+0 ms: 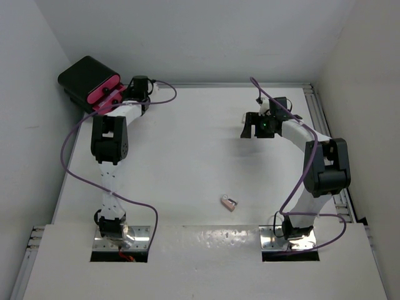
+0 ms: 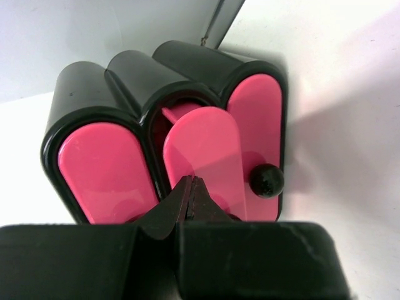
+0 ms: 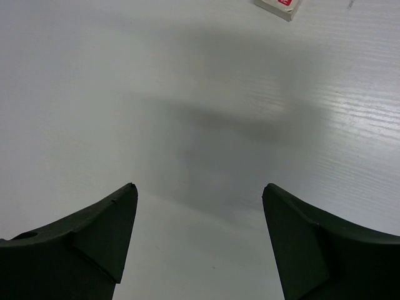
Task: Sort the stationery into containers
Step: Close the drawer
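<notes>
Finds the left gripper (image 2: 190,194) pressed together at the foot of the middle drawer (image 2: 203,147) of the black cabinet (image 1: 84,76), and notes that drawer ajar. Cannot confirm a knob between the fingers (image 2: 159,219), any such knob being hidden there. Finds the right gripper (image 3: 197,190) spread wide and holding nothing, well apart from the cabinet, out to its right. Locates one loose piece of stationery, a small pinkish eraser (image 1: 229,203), on the table (image 1: 187,162), far from the cabinet, nearer the arm bases and to its right. Records the eraser's long axis as slanted, one end turned roughly toward the cabinet and the other away. Judges the right gripper the nearer to the eraser, the left being occupied at the cabinet. Judges a pickup to call for drawing the right gripper further from the cabinet, toward its own base, and setting the fingers across that slant.
</notes>
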Tool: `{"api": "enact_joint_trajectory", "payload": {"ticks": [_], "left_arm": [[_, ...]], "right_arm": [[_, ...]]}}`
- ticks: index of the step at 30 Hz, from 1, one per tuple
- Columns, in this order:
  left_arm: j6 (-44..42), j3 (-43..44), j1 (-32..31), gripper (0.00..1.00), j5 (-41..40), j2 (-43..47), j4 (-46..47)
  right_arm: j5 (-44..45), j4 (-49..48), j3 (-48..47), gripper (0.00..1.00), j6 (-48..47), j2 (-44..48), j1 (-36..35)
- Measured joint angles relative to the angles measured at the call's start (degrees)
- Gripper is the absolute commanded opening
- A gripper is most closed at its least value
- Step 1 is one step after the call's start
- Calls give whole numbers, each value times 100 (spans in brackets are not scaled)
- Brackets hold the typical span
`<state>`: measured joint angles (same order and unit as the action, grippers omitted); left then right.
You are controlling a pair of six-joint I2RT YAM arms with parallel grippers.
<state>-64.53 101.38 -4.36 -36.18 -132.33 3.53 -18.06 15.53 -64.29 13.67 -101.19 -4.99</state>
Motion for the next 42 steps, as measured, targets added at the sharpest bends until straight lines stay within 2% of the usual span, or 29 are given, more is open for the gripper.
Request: {"api": "enact_joint_trajectory", "payload": {"ticks": [11, 20, 27, 29, 34, 38, 42], "left_arm": [[7, 195, 26, 1, -72, -2, -258], [98, 273, 125, 1, 442, 35, -1705], [372, 420, 221, 10, 1226, 343, -3012], [560, 739, 221, 11, 1676, 442, -3567], [1390, 1908, 223, 22, 2627, 798, -4487], [1989, 2804, 295, 30, 2949, 1047, -4868], [2415, 3058, 636, 37, 3139, 1237, -5174]], "right_arm": [[0, 4, 0, 81, 0, -2, 0], [0, 0, 0, 81, 0, 0, 0], [-20, -4, 0, 81, 2, 4, -2], [-44, -7, 0, 81, 2, 20, -2], [-122, -50, 0, 81, 9, 37, -55], [-299, -59, -57, 80, 92, 37, -219], [-461, -245, -234, 80, 251, 9, -468]]}}
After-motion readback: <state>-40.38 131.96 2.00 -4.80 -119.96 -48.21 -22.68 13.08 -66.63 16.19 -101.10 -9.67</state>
